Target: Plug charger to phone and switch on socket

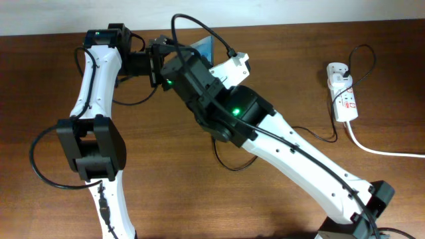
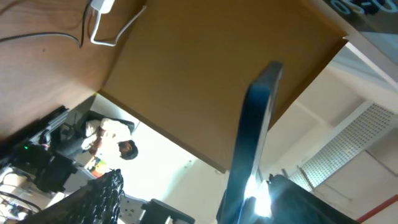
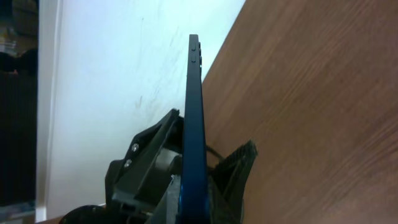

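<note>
Overhead downward; both wrists near phone [image 3: 194, 112]

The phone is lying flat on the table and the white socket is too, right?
No: the phone is held up on edge, clamped between gripper fingers, as the right wrist view shows. The socket does lie on the table.

White left arm [image 1: 93, 86] and right arm [image 1: 302, 156], chunky black joints [image 1: 89, 143], glowing green lights [image 1: 234, 111], thin black cables [image 1: 32, 158] looping alongside, two small silver screws [image 3: 134, 147].
</note>
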Robot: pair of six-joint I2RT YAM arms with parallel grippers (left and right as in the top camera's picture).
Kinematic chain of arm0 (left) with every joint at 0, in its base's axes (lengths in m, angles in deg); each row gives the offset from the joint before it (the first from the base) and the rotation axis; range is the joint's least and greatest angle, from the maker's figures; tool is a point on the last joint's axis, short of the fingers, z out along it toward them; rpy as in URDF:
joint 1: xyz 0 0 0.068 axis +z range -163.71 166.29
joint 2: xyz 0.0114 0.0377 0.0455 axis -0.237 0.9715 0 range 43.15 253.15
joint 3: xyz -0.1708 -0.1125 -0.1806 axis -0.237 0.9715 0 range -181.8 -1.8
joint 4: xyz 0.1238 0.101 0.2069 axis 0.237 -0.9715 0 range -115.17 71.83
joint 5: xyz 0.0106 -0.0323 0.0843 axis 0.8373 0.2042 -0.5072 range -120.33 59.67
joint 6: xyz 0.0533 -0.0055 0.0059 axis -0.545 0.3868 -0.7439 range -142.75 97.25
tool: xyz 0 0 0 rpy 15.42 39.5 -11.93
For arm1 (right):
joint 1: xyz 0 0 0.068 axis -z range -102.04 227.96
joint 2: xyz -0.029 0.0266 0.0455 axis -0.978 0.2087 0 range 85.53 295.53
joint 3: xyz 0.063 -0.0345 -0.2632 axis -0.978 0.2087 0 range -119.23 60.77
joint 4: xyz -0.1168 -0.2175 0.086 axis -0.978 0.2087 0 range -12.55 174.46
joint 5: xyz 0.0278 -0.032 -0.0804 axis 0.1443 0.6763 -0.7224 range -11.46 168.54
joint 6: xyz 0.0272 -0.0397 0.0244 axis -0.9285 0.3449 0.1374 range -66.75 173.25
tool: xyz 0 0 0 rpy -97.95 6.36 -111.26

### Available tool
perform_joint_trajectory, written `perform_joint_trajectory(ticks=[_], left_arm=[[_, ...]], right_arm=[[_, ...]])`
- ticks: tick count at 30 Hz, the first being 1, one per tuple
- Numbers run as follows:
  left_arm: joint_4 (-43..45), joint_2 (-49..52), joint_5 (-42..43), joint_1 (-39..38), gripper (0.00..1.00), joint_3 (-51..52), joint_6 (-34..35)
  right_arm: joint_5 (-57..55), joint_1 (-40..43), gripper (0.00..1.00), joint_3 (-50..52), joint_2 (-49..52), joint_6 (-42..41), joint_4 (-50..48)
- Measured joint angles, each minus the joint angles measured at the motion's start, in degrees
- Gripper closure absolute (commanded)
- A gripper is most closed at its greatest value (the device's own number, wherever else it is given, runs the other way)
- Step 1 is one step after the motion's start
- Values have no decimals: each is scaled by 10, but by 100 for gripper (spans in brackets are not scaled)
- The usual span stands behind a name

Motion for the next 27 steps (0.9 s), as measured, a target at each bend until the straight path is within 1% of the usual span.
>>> perform_joint_trajectory(ticks=[5, 9, 15, 22, 25, 27], left_arm=[[0, 0, 2, 0, 28, 0, 31], [0, 0, 2, 0, 29, 0, 60], [-2, 0, 2, 0, 28, 0, 68], [-2, 0, 2, 0, 32, 0, 70], [-2, 0, 2, 0, 36, 0, 70], [-2, 0, 2, 0, 49, 0, 71]], right_arm=[[12, 0, 96, 0, 0, -65, 31], [15, 0, 96, 0, 0, -149, 74], [17, 0, 96, 0, 1, -180, 63], [17, 0, 96, 0, 16, -183, 34], [24, 0, 96, 0, 20, -183, 33], [28, 0, 96, 0, 20, -183, 27]])
